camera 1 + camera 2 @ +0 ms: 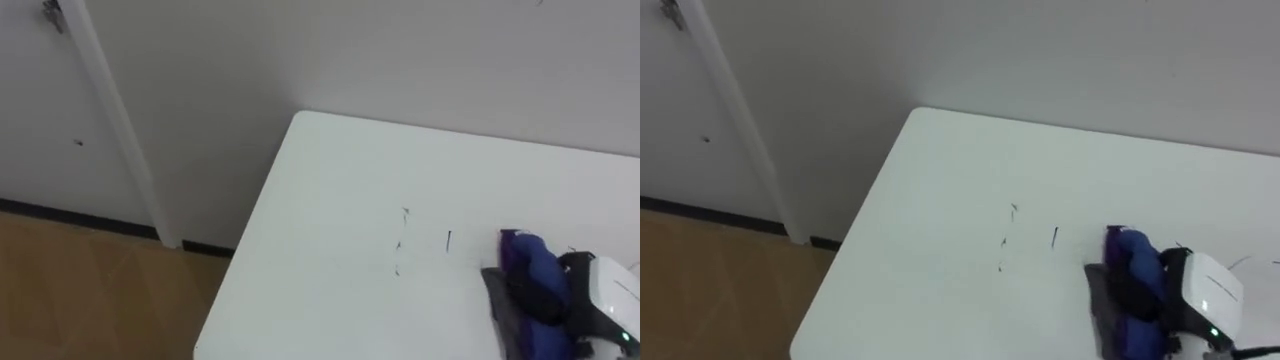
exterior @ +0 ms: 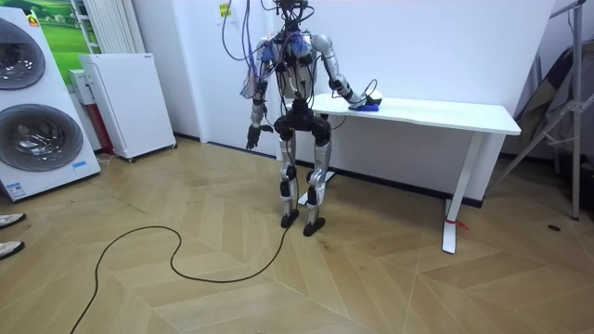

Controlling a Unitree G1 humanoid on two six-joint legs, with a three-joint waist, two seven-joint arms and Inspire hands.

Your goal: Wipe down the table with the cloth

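Robot stands upright on the wood floor (image 2: 390, 278) at the table (image 1: 330, 190), at its short end on the room view's left, facing the wall behind the table. Right hand (image 1: 603, 292) is on the tabletop, not far in from that end. Its dark fingers curl over a blue cloth (image 1: 528, 262) & grip it. Cloth is bunched up, lies on the table surface & pokes out past the fingers toward the table's far edge. A few small dark marks (image 1: 403, 240) sit on the tabletop just beside the cloth, on the side toward the table's short end, not touching it. Rest of the top is plain white up to the corner nr the door frame (image 1: 112, 120), which stands off that corner against the wall. Left hand (image 2: 251, 141) hangs at the robot's side, off the table & below the level of the tabletop, holding nothing visible. Whether it's open or closed can't be told. Well apart from the table, on the room view's left: washing machines (image 2: 32, 102) & a white cabinet (image 2: 128, 100). Past the table's other end stands a tripod (image 2: 560, 116).
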